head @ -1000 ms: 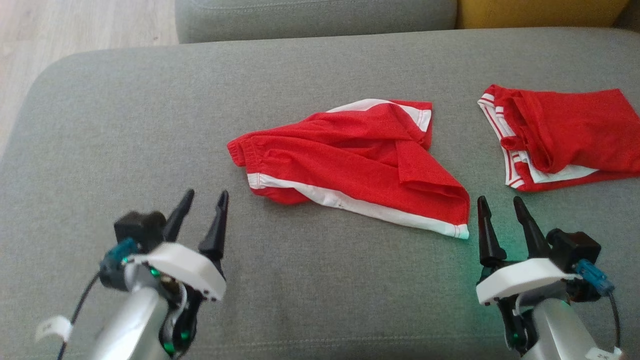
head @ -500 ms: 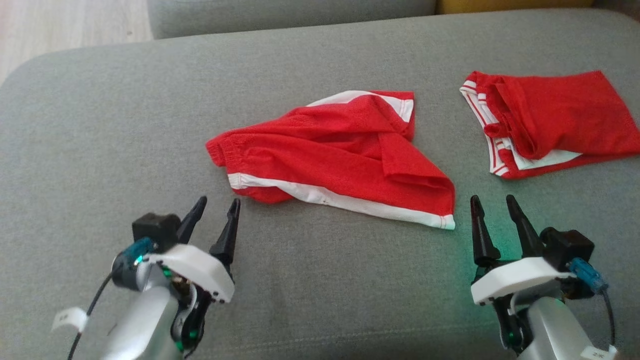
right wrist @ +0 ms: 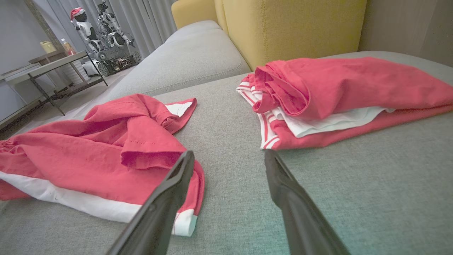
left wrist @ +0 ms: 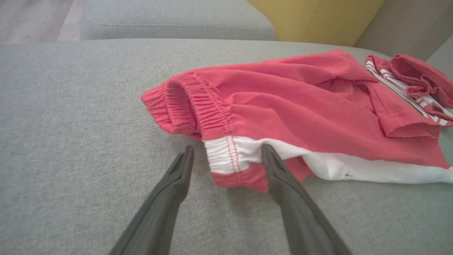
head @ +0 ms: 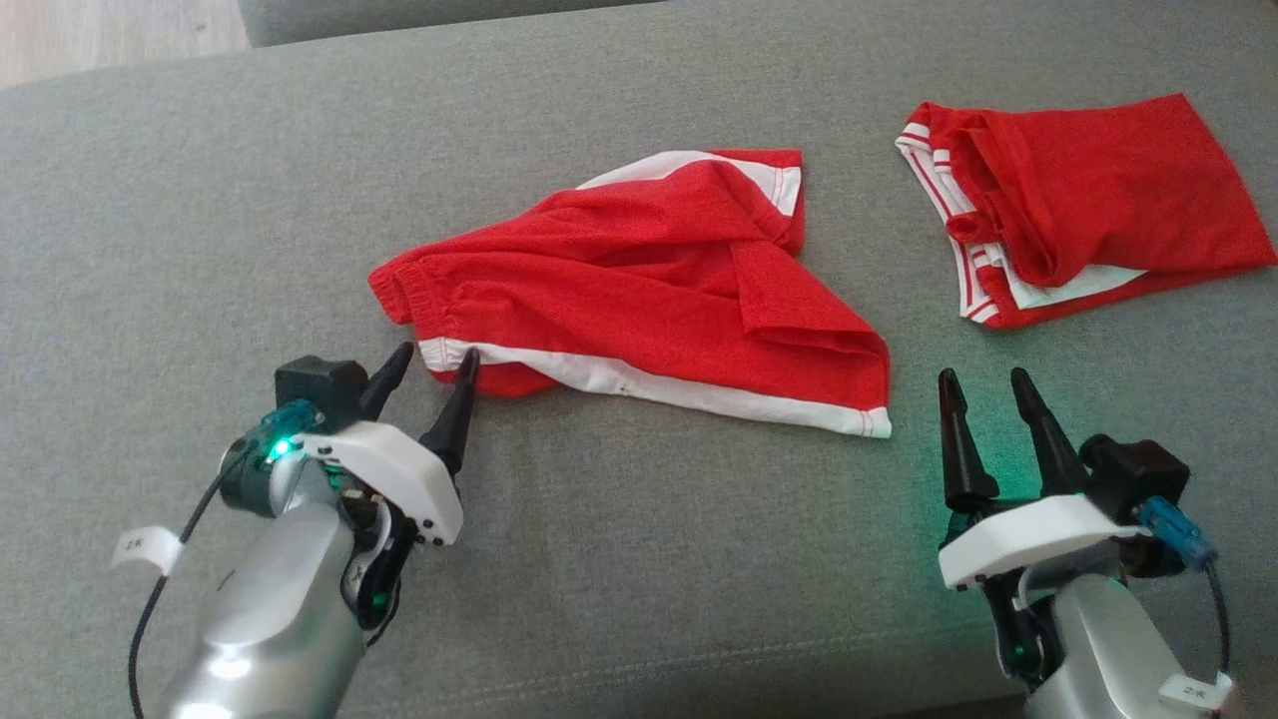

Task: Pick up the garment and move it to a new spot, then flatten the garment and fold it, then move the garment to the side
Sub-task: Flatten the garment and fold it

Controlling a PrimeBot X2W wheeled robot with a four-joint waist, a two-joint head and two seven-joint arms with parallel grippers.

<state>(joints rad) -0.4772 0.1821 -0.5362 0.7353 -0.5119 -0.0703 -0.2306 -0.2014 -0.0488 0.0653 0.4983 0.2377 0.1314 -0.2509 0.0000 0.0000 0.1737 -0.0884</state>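
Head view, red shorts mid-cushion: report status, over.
Left gripper: jaws open astride the waistband corner of the shorts, no grip. Right gripper: jaws open, off the cloth. Shorts crumpled, unfolded. Second red garment lies apart, right; nothing blocking.

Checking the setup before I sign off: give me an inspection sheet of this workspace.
Surface: grey sofa cushion, bare fabric, no stains seen.
Job's things: red shorts with white trim, crumpled, mid-cushion.
Clutter: second red garment, roughly folded, to the robot's right of the shorts and apart from them.
End effectors: left end effector open, fingers either side of the shorts' waistband corner; right end effector open, just short of the hem corner, holding nothing.
Cables: left wrist cable and right wrist cable, black, looping free of the fabric.
Surroundings: yellow backrest, wooden floor, side table.
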